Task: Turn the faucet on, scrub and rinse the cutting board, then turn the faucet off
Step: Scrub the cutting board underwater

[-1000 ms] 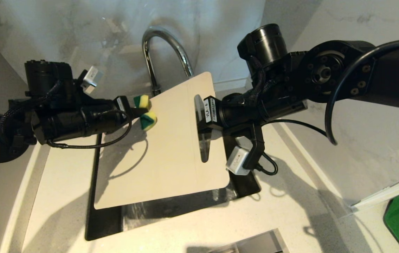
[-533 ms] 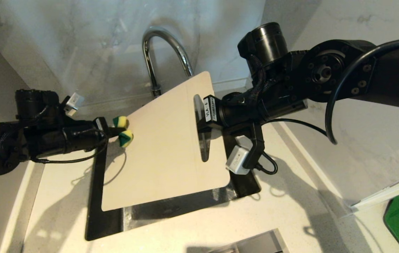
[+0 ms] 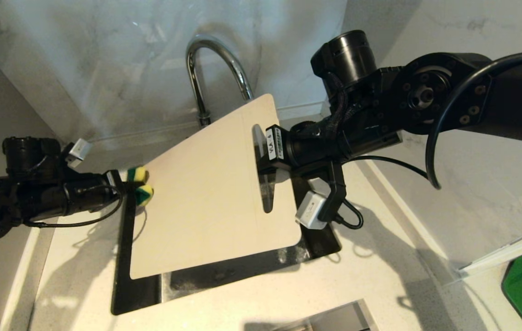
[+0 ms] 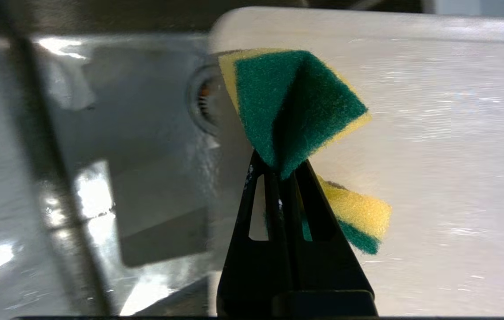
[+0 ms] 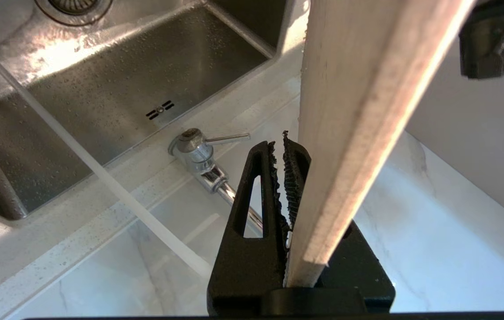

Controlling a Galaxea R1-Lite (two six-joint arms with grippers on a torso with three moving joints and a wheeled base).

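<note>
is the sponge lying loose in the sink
No, the sponge is pinched in the shut jaws of the left gripper, against the cutting board.

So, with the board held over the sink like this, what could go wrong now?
1. The right gripper pinches the board only near its slot; scrubbing pressure might twist it loose.
2. The sponge sits at the board's edge and is clamped thinly by the left gripper, so it may slide off or slip out.
</note>
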